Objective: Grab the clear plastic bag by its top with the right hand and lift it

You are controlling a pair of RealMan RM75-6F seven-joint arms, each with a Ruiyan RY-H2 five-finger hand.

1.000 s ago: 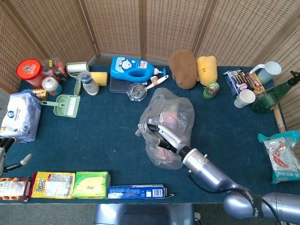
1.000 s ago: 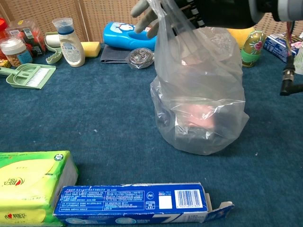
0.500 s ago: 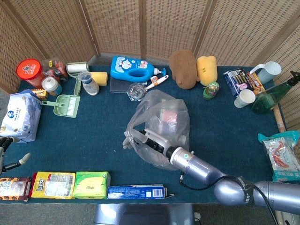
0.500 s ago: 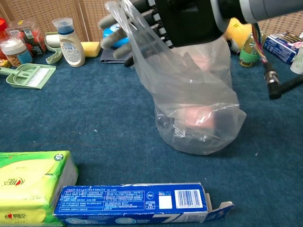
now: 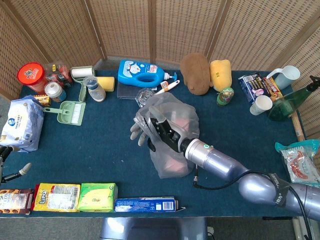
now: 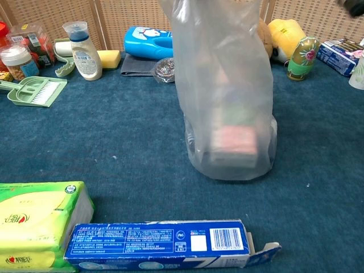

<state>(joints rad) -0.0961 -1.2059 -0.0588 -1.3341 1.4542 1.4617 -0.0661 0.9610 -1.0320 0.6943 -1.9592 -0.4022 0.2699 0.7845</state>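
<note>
The clear plastic bag (image 5: 172, 150) stands mid-table, with a pink packet and something green inside. My right hand (image 5: 150, 129) grips its gathered top from the right, fingers sticking out past the bag's left side. The chest view shows the bag (image 6: 227, 102) pulled tall and taut, its top running out of the frame, so the hand is not seen there. The bag's bottom is at or just above the blue cloth; I cannot tell which. My left hand (image 5: 15, 170) shows only partly at the table's left edge, fingers apart and holding nothing.
A blue box (image 6: 165, 242) and a green tissue pack (image 6: 40, 222) lie along the front edge. Behind the bag are a steel scourer (image 6: 166, 68), a blue detergent bottle (image 5: 142, 72) and a brown plush toy (image 5: 196, 72). A green dustpan (image 5: 72, 111) sits left.
My right hand has moved up and away from the front edge with the bag's top, pulling the slumped bag upright and taut. The left hand has not moved.
</note>
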